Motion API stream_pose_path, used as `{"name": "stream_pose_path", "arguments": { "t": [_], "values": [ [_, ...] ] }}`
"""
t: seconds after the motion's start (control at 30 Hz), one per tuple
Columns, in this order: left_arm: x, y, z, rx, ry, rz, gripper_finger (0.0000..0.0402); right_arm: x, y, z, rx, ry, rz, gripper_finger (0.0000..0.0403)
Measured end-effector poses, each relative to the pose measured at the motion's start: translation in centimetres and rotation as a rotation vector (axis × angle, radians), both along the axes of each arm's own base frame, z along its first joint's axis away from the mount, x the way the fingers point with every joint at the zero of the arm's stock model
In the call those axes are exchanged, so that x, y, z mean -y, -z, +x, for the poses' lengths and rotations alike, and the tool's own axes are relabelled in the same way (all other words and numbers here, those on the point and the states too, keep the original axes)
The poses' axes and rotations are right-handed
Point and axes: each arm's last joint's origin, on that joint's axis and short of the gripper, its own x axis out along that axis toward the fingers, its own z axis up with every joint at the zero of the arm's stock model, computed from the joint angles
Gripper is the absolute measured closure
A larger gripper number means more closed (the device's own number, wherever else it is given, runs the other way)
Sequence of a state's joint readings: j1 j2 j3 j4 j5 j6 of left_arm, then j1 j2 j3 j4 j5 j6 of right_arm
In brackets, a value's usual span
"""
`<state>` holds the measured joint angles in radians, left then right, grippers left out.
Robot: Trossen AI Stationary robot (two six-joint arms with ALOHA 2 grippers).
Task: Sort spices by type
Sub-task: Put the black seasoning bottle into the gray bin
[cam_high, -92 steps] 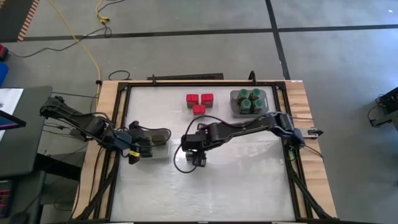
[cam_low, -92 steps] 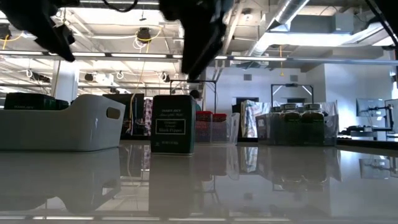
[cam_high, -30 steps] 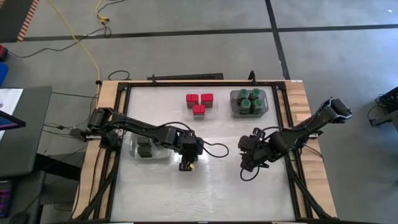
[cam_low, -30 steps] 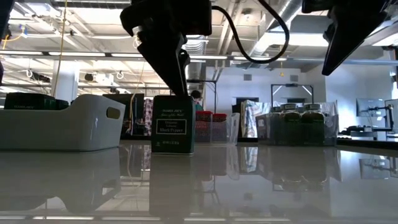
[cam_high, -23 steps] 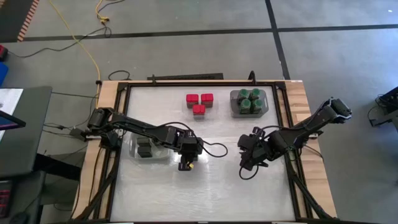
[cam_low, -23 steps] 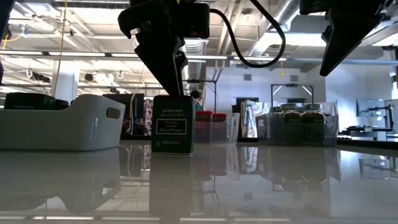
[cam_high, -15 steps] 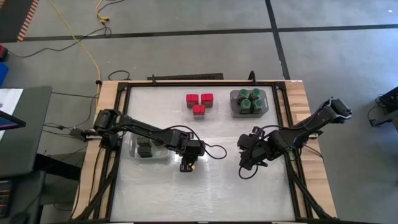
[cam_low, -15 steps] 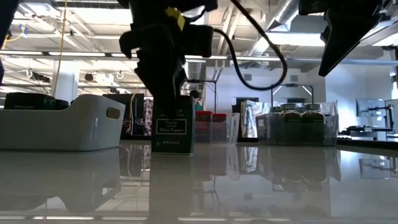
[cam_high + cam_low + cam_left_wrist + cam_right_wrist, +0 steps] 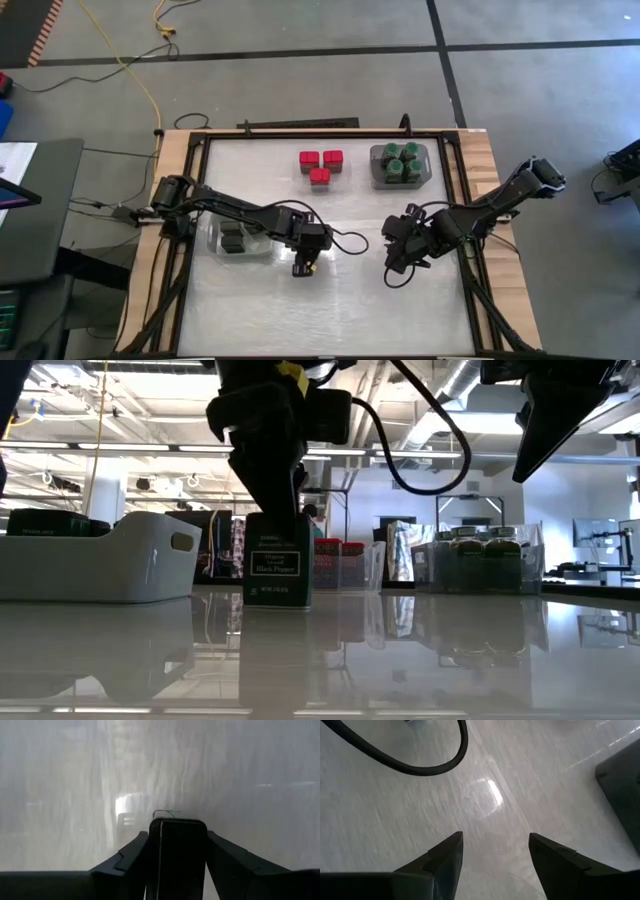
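**Gripping the last dark tin by its flat sides**

Straddling a dark boxy tin (image 9: 177,855), the left gripper (image 9: 176,851) had one finger (image 9: 127,857) against each of its broad flat faces; in the left wrist view no gap showed on either side, so the jaws looked clenched on it. From the low view the tin (image 9: 277,573) stood upright on the white table (image 9: 420,650), its base apparently touching the surface, with the gripper descending onto its top from above.

The tin looked rigid and light, probably thin metal with a smooth painted skin, so slipping seemed the main risk. Holding it across the flat faces, high near the top, suited it; a tall narrow body could swing or tip if lifted unevenly.

Beside the jaws, toward the left arm's base, sat the grey tray (image 9: 262,243) holding other dark tins (image 9: 233,240). Well beyond the jaws lay three red blocks (image 9: 320,165) and the green-lidded jars (image 9: 401,163) in their clear tray (image 9: 427,170).

The right gripper (image 9: 495,852) hung apart over bare table, its jaws released and empty.
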<state>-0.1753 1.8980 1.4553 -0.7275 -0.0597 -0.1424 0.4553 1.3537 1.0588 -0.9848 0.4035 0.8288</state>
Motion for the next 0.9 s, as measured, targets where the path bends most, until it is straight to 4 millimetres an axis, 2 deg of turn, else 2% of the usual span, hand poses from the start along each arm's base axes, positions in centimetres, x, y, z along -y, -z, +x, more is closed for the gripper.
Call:
{"name": "stream_pose_path", "arguments": {
  "t": [0.17,0.37,0.6,0.77,0.9],
  "values": [
    [0.0,0.1,-0.4,-0.050,0.007,0.000,0.0236,0.0,0.0,0.0,0.005,0.000,0.002,0.0148],
    [-0.1,0.1,-0.5,-0.064,0.007,0.001,0.0281,0.0,0.0,0.1,0.007,0.000,0.003,0.0148],
    [-0.1,-0.2,-0.7,-0.060,-0.014,-0.009,0.0281,-0.2,-0.1,0.4,0.037,-0.015,0.012,0.0148],
    [-0.2,-2.8,-1.9,-0.011,-0.040,-0.030,0.0281,-0.3,-0.2,0.6,0.061,-0.023,0.021,0.0148],
    [-0.7,-5.9,-4.3,0.009,-0.039,-0.007,0.0281,-0.3,-0.3,0.7,0.077,-0.022,0.028,0.0148]
  ]
}}
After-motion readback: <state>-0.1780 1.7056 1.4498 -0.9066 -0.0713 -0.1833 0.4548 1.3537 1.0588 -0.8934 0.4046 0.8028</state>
